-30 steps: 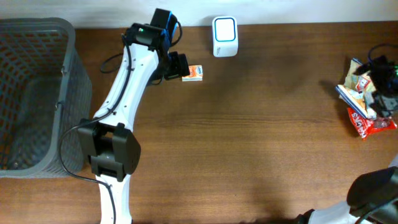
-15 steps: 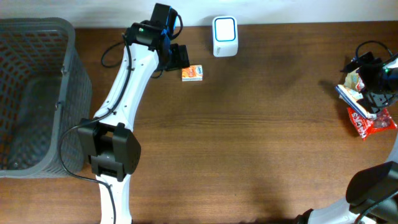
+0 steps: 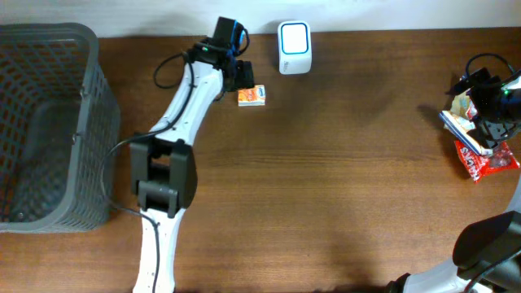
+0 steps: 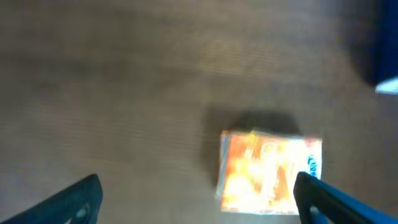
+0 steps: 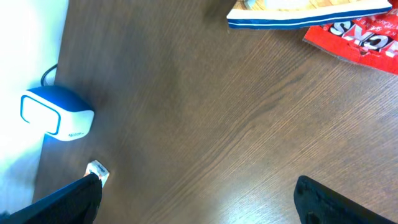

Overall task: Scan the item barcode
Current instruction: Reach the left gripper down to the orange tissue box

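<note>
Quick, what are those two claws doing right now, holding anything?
Left gripper: open, holding nothing; the orange box lies free near it.
Right gripper: open, empty.

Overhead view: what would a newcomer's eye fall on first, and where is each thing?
A small orange box lies near the white scanner at the far edge, the open left gripper beside it. A grey basket fills the left side; bright snack packets pile at the right edge.

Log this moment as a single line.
left pincer open | orange box on table beneath it | right pincer open, near snack packets
</note>
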Controlling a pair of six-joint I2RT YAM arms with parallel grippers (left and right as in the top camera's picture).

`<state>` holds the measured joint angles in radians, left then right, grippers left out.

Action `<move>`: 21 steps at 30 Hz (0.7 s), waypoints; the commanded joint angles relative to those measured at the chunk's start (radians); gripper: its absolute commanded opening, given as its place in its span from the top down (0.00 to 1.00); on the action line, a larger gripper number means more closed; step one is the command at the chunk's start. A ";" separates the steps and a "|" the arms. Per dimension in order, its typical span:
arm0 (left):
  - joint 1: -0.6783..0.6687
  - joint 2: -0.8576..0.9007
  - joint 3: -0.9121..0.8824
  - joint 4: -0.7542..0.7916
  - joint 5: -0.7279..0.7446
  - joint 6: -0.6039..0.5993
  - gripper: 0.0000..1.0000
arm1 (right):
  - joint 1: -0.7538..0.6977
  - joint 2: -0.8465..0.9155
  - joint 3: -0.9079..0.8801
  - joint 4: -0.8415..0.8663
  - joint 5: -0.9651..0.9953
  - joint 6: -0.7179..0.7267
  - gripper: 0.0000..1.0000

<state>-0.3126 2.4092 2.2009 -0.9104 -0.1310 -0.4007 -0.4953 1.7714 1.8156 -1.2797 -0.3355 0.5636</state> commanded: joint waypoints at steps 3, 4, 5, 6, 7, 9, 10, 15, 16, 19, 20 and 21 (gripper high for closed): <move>-0.034 0.096 0.005 0.080 0.053 0.013 0.00 | 0.005 0.002 0.002 -0.003 -0.009 -0.009 0.02; -0.039 0.100 0.005 0.080 0.074 0.013 0.00 | 0.005 0.002 0.002 -0.003 -0.009 -0.009 0.02; -0.047 0.103 0.005 0.079 0.106 0.013 0.00 | 0.005 0.002 0.002 -0.003 -0.009 -0.009 0.02; -0.056 0.103 0.005 0.076 0.132 0.013 0.01 | 0.005 0.002 0.002 -0.003 -0.009 -0.010 0.02; -0.068 0.103 0.005 0.066 0.148 0.013 0.04 | 0.005 0.002 0.002 -0.003 -0.009 -0.009 0.02; -0.084 0.103 0.005 0.010 0.147 0.013 0.03 | 0.005 0.002 0.002 -0.003 -0.009 -0.009 0.02; -0.090 0.103 0.005 -0.025 0.155 0.014 0.02 | 0.005 0.002 0.002 -0.003 -0.009 -0.009 0.02; -0.106 0.103 0.005 -0.079 0.393 0.149 0.07 | 0.005 0.002 0.002 -0.003 -0.009 -0.009 0.02; -0.107 0.102 0.005 -0.079 0.451 0.193 0.09 | 0.005 0.002 0.002 -0.003 -0.009 -0.009 0.02; -0.101 0.095 0.007 -0.081 0.329 0.219 0.16 | 0.005 0.002 0.002 -0.003 -0.009 -0.009 0.02; -0.098 0.081 0.010 -0.097 0.241 0.219 0.24 | 0.005 0.002 0.002 -0.003 -0.009 -0.010 0.02; -0.095 0.064 0.018 -0.117 0.177 0.219 0.27 | 0.005 0.002 0.002 -0.003 -0.009 -0.010 0.02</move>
<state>-0.4168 2.5031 2.2013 -0.9909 0.2173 -0.2256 -0.4953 1.7714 1.8156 -1.2800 -0.3355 0.5640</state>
